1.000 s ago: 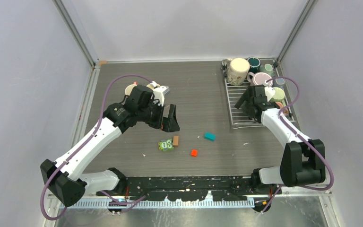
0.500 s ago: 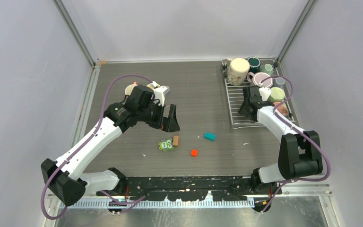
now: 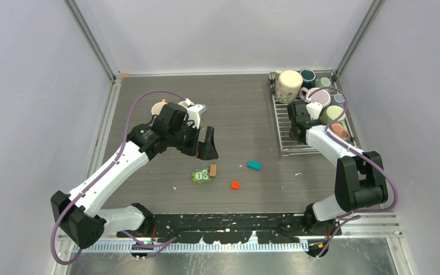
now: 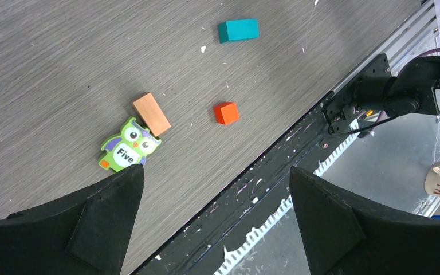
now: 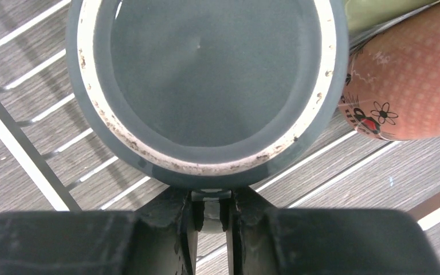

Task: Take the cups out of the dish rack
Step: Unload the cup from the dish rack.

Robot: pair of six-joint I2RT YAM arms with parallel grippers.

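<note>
The right end effector (image 5: 209, 215) is pinched almost shut on a small grey part at the near edge of a grey-blue mug (image 5: 206, 74), over the bars of the dish rack (image 3: 286, 137) at the tabletop's (image 3: 240, 114) far right corner; a pink flowered mug (image 5: 401, 86) lies just beside it; a cream mug (image 3: 289, 86) stands at the rack's far end; the left end effector (image 4: 215, 177) hangs wide open and empty above an owl piece (image 4: 129, 144) and an orange block (image 4: 226, 113).

left fingers (image 4: 100, 229) spread wide | right fingers (image 5: 169, 235) pinched tight together
</note>
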